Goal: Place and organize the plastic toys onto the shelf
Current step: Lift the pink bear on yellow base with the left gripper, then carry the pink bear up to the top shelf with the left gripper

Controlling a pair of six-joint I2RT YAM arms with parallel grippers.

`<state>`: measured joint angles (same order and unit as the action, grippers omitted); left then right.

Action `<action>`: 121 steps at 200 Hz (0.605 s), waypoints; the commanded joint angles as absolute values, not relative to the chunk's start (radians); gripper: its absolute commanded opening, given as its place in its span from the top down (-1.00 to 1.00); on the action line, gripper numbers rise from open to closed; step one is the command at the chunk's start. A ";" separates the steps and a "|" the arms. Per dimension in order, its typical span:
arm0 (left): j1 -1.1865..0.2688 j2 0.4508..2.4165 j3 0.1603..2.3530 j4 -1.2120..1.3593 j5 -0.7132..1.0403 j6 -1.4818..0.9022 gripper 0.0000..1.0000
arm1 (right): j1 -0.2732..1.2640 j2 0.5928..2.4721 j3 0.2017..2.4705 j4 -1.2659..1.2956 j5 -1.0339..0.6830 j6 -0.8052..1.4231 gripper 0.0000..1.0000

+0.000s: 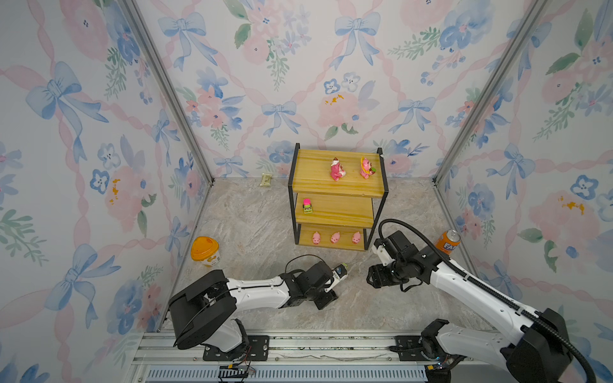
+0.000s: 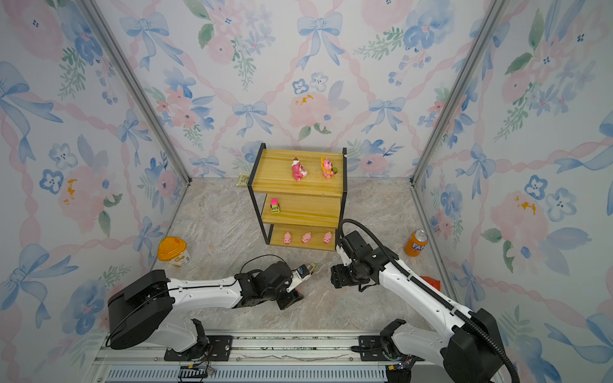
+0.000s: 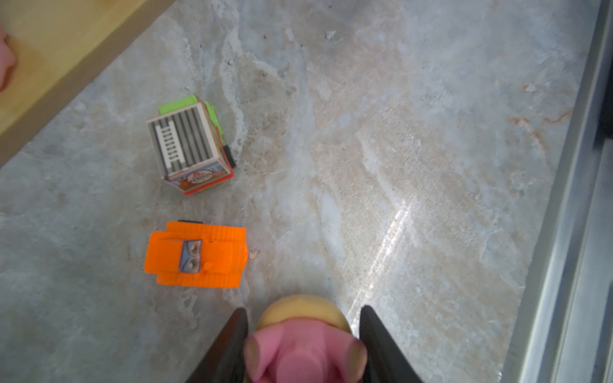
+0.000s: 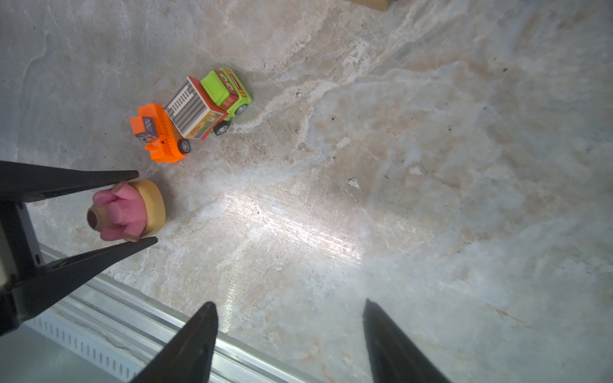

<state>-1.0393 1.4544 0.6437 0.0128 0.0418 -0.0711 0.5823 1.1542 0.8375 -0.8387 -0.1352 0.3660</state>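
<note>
Only the wrist views show the grasp. The left arm's fingers (image 3: 232,341) are clamped on a pink figurine (image 3: 305,345), one finger on each side. It lies lengthwise along them, with its round tan base outward and its head end toward the palm. I cannot tell whether it rests on the desk (image 3: 414,165). In both top views the wrist hides it. The right arm's fingers (image 4: 195,341) stand apart with nothing between them.

The right wrist view makes the orange car (image 4: 156,132) and the grey-green car (image 4: 195,109) seem to touch, but the left wrist view shows bare desk between them. Both stand on their wheels at 6 o'clock of the shelf (image 1: 315,185). In both top views the grey-green car's cab points toward about 2 o'clock. In a top view an orange-red thing (image 2: 430,282) shows beyond the right arm, too hidden to name.

The desk is marbled grey-beige, and the walls carry wallpaper of bows and flowers. On the shelf's top board stand one figurine (image 1: 337,169) and another (image 1: 366,168). A pink-green car (image 1: 307,205) sits on the middle board, and three pigs (image 1: 335,237) stand in a row on the bottom one. A yellow tub (image 1: 204,252) is at the shelf's 8 o'clock and a soda can (image 1: 447,241) at its 4 o'clock.
</note>
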 commanded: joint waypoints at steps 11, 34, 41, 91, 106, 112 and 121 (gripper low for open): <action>-1.017 1.386 0.727 -0.072 0.059 -0.049 0.95 | 0.576 1.143 0.865 -0.871 -0.129 0.357 -0.44; -1.007 1.363 0.780 -0.119 0.054 -0.041 0.96 | 0.576 1.145 0.863 -0.870 -0.129 0.356 -0.43; -1.004 1.354 0.781 -0.120 0.056 -0.038 0.96 | 0.575 1.146 0.863 -0.869 -0.129 0.356 -0.43; -0.986 1.322 0.811 -0.154 0.057 -0.039 0.99 | 0.575 1.157 0.869 -0.873 -0.129 0.350 -0.43; -0.984 1.311 0.836 -0.178 0.053 -0.040 1.00 | 0.575 1.164 0.872 -0.873 -0.134 0.347 -0.43; -0.984 1.307 0.846 -0.186 0.052 -0.040 1.00 | 0.575 1.167 0.874 -0.874 -0.135 0.346 -0.43; -0.983 1.298 0.867 -0.203 0.049 -0.040 1.00 | 0.576 1.169 0.876 -0.874 -0.138 0.345 -0.43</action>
<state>-0.9909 1.3399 0.8028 -0.1539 0.0448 -0.0525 0.5823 1.1553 0.8394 -0.8421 -0.1352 0.3580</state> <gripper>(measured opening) 0.464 0.717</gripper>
